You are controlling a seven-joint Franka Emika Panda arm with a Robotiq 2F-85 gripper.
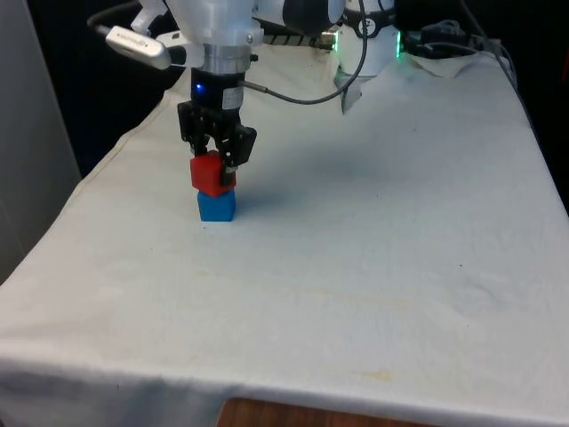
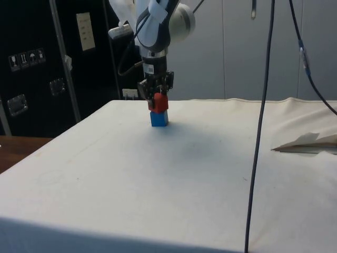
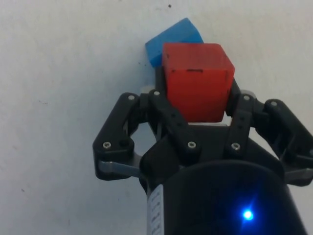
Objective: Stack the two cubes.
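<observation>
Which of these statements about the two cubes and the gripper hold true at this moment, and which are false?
1. The red cube sits between the fingers of the gripper. True.
2. The blue cube rests on the white cloth. True.
3. The blue cube is above the red cube. False: the red cube is on top, directly over the blue one.
4. The gripper hangs open well away from both cubes. False: it is shut on the red cube.
5. The cubes stand towards the front view's right. False: they stand towards the front view's left.
</observation>
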